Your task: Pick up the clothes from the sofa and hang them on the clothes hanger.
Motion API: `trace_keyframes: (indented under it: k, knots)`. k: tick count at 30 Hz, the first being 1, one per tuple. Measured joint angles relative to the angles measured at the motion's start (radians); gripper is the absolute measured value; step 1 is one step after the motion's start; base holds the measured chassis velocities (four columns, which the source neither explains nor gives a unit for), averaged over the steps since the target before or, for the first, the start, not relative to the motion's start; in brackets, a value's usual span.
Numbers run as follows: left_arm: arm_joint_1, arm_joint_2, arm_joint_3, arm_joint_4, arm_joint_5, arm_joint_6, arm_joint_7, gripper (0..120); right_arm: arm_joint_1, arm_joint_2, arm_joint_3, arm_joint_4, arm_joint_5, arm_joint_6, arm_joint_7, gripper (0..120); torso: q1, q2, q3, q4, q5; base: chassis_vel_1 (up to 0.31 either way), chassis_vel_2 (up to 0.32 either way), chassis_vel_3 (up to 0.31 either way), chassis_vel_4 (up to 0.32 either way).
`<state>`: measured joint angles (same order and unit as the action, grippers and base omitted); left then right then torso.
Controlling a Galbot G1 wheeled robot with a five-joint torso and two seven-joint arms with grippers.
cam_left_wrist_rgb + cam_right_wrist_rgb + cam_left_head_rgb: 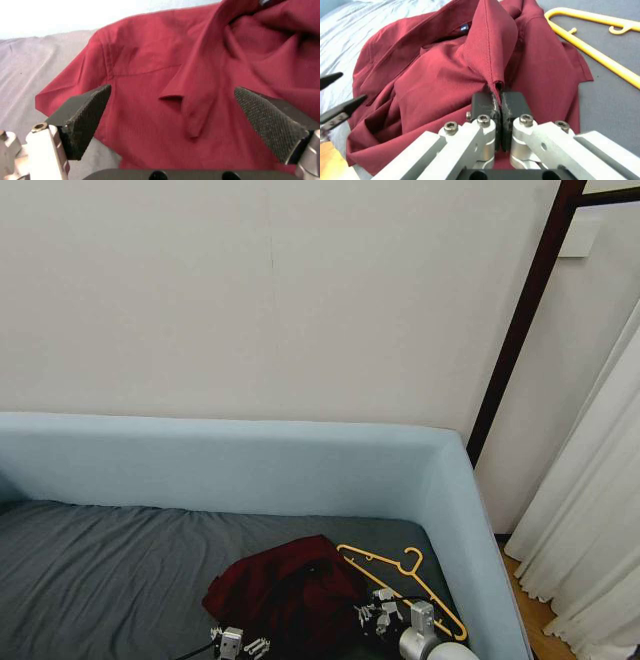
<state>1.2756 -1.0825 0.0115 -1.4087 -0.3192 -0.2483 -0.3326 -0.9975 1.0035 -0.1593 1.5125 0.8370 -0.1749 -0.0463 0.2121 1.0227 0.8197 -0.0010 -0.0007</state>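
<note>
Right tool (498,95) pinches a fold of crumpled maroon shirt (430,75); left tool (172,92) gapes.

No writing can be read (blue collar tag (465,27) too small).

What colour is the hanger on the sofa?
The thin plastic hanger is yellow; clearest in right wrist view.

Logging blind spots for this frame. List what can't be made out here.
Head view: part of the hanger is hidden behind the right gripper.
Right wrist view: the hanger runs off the picture's edge; the blue label on the shirt is too small to read.
Left wrist view: the shirt overruns the edges beneath the open left gripper.
</note>
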Motion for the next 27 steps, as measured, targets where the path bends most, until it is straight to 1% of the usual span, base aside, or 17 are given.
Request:
trace_keyframes:
  k: [6,9,10,12,13,14,15,18,19,20,24,25,27]
  knots:
    - [-0.048,-0.026,0.016,0.053,0.006,0.006,-0.003,96,-0.003,-0.007,-0.003,0.000,-0.001,0.000,0.000,0,0.000,0.000,0.000,-0.0004,0.0000,0.000,0.000,0.000,0.000]
    - [-0.061,-0.038,0.021,0.078,0.021,-0.006,0.002,86,-0.005,-0.010,-0.004,0.003,-0.001,0.000,0.000,0,0.000,0.000,0.000,-0.0002,0.0000,0.000,0.000,0.000,0.000]
    - [-0.061,-0.038,0.021,0.078,0.021,-0.006,0.002,86,-0.005,-0.010,-0.004,0.003,-0.001,0.000,0.000,0,0.000,0.000,0.000,-0.0002,0.0000,0.000,0.000,0.000,0.000]
    - [-0.067,-0.052,0.021,0.099,0.038,-0.015,0.004,78,-0.005,-0.012,-0.005,0.003,-0.001,0.000,0.000,0,0.000,0.000,0.000,-0.0001,0.0000,0.000,0.000,0.000,0.000]
    - [-0.069,-0.058,0.020,0.106,0.042,-0.019,0.005,71,-0.006,-0.012,-0.005,0.003,-0.001,0.000,0.000,0,0.000,0.000,0.000,-0.0002,-0.0001,0.000,0.000,0.000,0.000]
    - [-0.069,-0.058,0.020,0.106,0.042,-0.019,0.005,71,-0.006,-0.012,-0.005,0.003,-0.001,0.000,0.000,0,0.000,0.000,0.000,-0.0002,-0.0001,0.000,0.000,0.000,0.000]
    - [-0.071,-0.062,0.020,0.110,0.045,-0.023,0.005,68,-0.006,-0.012,-0.005,0.003,-0.001,0.000,0.000,0,0.000,0.000,0.000,-0.0002,0.0000,0.000,0.000,0.000,0.000]
    - [-0.074,-0.065,0.021,0.118,0.054,-0.032,0.006,53,-0.006,-0.011,-0.007,0.003,-0.001,0.000,0.000,0,0.000,0.000,0.000,-0.0001,0.0000,0.000,0.000,0.000,0.000]
    - [-0.075,-0.065,0.021,0.119,0.055,-0.032,0.007,50,-0.006,-0.011,-0.008,0.003,-0.001,0.000,0.000,0,0.000,0.000,0.000,-0.0002,0.0000,0.000,0.000,0.000,0.000]
    - [-0.075,-0.065,0.021,0.119,0.055,-0.032,0.007,50,-0.006,-0.011,-0.008,0.003,-0.001,0.000,0.000,0,0.000,0.000,0.000,-0.0002,0.0000,0.000,0.000,0.000,0.000]
    - [-0.074,-0.065,0.029,0.126,0.055,-0.034,0.009,30,-0.006,-0.011,-0.008,0.003,-0.001,0.000,0.002,0,0.000,0.000,0.000,-0.0002,0.0001,0.000,0.000,0.000,0.000]
    - [-0.074,-0.065,0.029,0.126,0.055,-0.034,0.009,30,-0.006,-0.011,-0.008,0.003,-0.001,0.000,0.002,0,0.000,0.000,0.000,-0.0002,0.0001,0.000,0.000,0.000,0.000]
    - [-0.069,-0.066,0.030,0.128,0.057,-0.035,0.007,22,-0.008,-0.015,-0.006,0.005,-0.001,0.000,0.002,0,0.000,0.000,0.000,-0.0002,0.0000,0.000,0.000,0.000,0.000]
